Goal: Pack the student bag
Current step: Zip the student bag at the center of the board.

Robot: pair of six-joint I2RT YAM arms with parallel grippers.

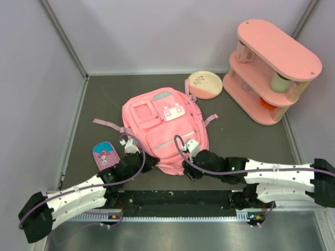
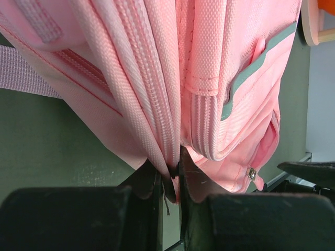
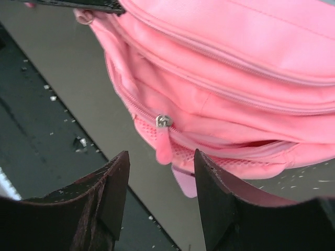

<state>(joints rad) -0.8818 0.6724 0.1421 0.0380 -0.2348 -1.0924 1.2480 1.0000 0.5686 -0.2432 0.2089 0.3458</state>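
Note:
The pink student bag [image 1: 163, 128] lies flat in the middle of the dark table, its front pockets and white-and-mint patch facing up. My left gripper [image 1: 148, 161] is shut on the bag's near-left edge; in the left wrist view its fingers [image 2: 170, 180] pinch the pink fabric beside a zipper seam [image 2: 157, 104]. My right gripper [image 1: 189, 170] is open at the bag's near edge. In the right wrist view [image 3: 159, 172] its jaws stand apart just below a silver zipper slider with a pink pull tab [image 3: 164, 137], not touching it.
A small pink-and-blue pouch [image 1: 105, 155] lies left of the bag. A round beige plate [image 1: 204, 84] sits behind the bag. A pink three-tier shelf [image 1: 272, 68] with cups stands at the back right. Grey walls enclose the table.

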